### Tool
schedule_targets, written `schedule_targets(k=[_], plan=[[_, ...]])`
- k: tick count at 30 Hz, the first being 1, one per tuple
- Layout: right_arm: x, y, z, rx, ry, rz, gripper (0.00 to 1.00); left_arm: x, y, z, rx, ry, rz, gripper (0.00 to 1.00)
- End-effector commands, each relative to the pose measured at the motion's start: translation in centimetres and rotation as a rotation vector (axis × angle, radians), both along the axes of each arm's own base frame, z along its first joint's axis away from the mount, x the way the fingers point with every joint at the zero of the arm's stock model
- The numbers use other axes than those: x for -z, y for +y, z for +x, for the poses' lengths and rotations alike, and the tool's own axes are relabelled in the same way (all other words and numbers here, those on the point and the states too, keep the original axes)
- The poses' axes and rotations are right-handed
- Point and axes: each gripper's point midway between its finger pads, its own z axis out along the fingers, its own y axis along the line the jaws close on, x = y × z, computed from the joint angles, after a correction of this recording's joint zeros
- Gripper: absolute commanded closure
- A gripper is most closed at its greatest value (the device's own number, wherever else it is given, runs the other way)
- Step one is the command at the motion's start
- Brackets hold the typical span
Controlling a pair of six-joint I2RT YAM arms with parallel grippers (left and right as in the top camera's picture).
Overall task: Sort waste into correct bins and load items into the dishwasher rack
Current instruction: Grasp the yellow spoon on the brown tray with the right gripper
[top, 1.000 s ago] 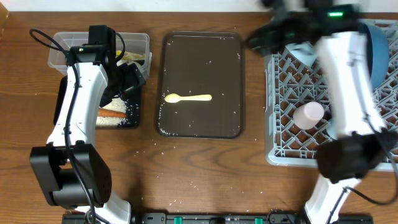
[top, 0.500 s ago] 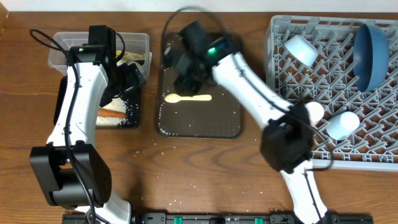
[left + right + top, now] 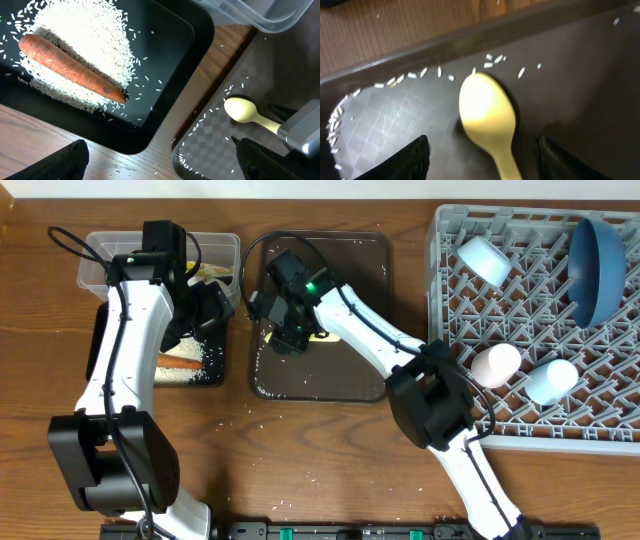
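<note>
Right fingers (image 3: 402,161) spread wide; pale yellow spoon (image 3: 486,114) lies between them.

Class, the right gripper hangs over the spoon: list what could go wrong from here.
The spoon lies flat on the tray; the open right gripper may skid it away or scrape the tray. Loose rice by it could ride into the rack. The left gripper hovers close; they might bump.
</note>
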Motion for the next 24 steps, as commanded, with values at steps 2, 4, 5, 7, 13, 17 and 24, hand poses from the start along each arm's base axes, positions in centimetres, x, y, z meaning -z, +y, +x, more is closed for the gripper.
schedule_targets(k=[2, 4, 5, 7, 13, 17, 24], plan=[[1.7, 0.8, -0.4, -0.025, 0.029, 0.017, 0.34, 0.0, 0.3, -0.1, -0.004, 0.003, 0.016, 0.04], [1.8, 1.0, -0.5, -0.028, 0.032, 0.028, 0.34, 0.0, 0.3, -0.1, -0.004, 0.003, 0.016, 0.04], [1.8, 1.0, -0.4, -0.026, 0.03, 0.03, 0.34, 0.0, 0.3, -0.1, -0.004, 0.002, 0.016, 0.04], [1.7, 1.1, -0.2, -0.015, 0.029, 0.036, 0.35, 0.0, 0.3, -0.1, -0.004, 0.003, 0.016, 0.04], [1.6, 0.8, 0.7, 0.019, 0.022, 0.051, 0.37, 0.0, 0.3, -0.1, -0.004, 0.003, 0.016, 0.03], [1.9, 0.3, 1.2, 0.06, 0.034, 0.054, 0.44, 0.0, 0.3, -0.1, -0.004, 0.003, 0.016, 0.04], [3.4, -0.6, 0.4, 0.079, 0.072, 0.028, 0.57, 0.0, 0.3, -0.1, -0.004, 0.003, 0.016, 0.03]])
